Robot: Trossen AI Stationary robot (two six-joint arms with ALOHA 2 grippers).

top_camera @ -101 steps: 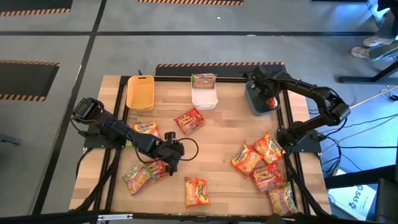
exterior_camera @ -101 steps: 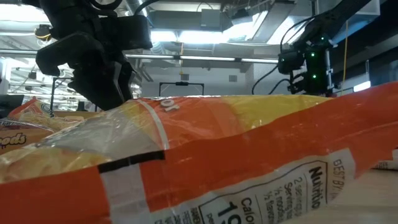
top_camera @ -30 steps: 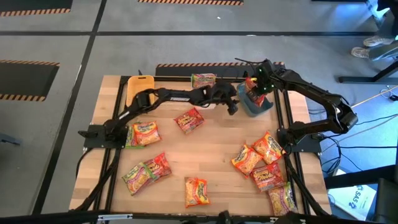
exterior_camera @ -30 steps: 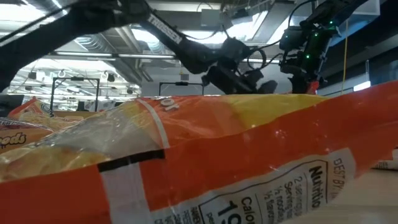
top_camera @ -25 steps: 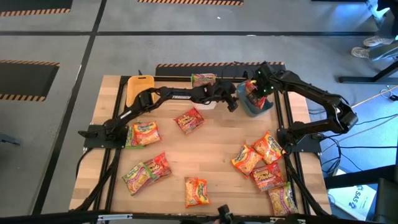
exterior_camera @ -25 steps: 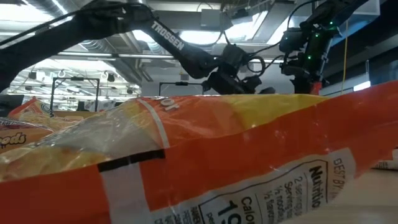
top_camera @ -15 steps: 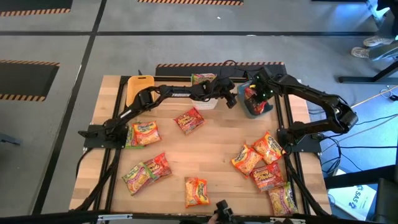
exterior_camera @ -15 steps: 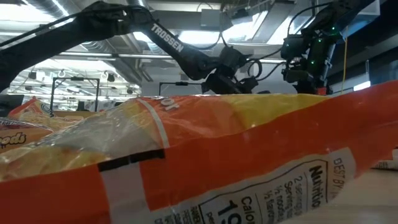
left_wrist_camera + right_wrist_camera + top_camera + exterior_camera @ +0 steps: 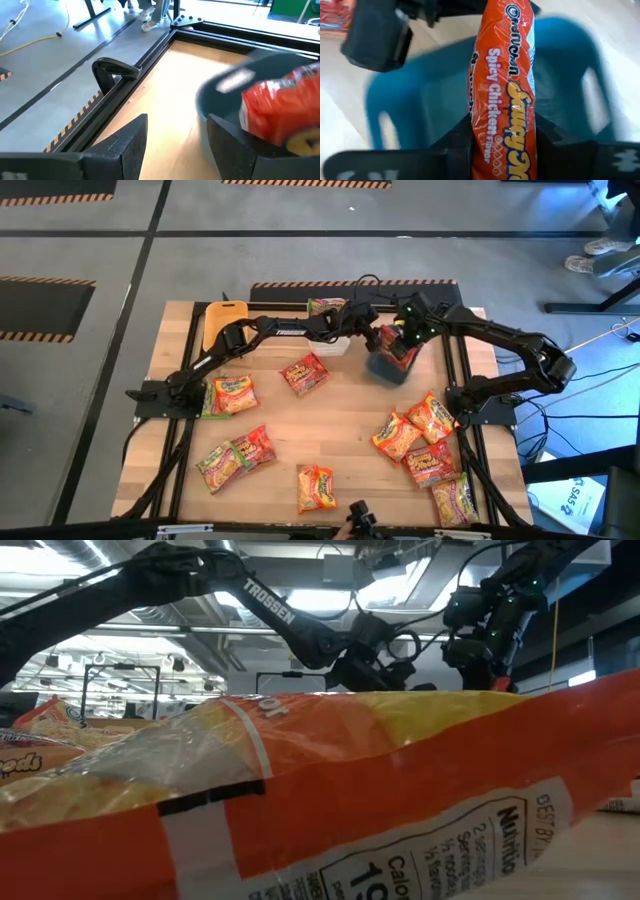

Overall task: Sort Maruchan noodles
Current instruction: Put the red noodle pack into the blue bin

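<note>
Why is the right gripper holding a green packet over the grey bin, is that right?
Not green: the right wrist view shows the right gripper shut on a red packet, labelled Spicy Chicken, above the grey bin. The left gripper is beside the bin.

1. Red Maruchan packet point(image 9: 506, 95), "Spicy Chicken" print, stands on edge between the right gripper's point(image 9: 502, 150) fingers point(image 9: 457, 145), pinched at its upper end, its lower end over the blue-grey bin point(image 9: 425, 100).
2. In the high view that packet point(image 9: 395, 345) sits at the bin point(image 9: 384, 367), just off the left gripper's point(image 9: 372, 337) fingertips.
3. One green-pink packet point(image 9: 325, 307) lies flat just behind the left fingers.
4. Red packet point(image 9: 304, 373) lies flat near them, table centre.
5. Four more packets point(image 9: 235, 430) lie well away from both fingers, left side; one orange point(image 9: 316, 487) at the front edge.
6. Cluster of packets point(image 9: 425, 442) lies flat, overlapping, well in front of the right fingers.
</note>
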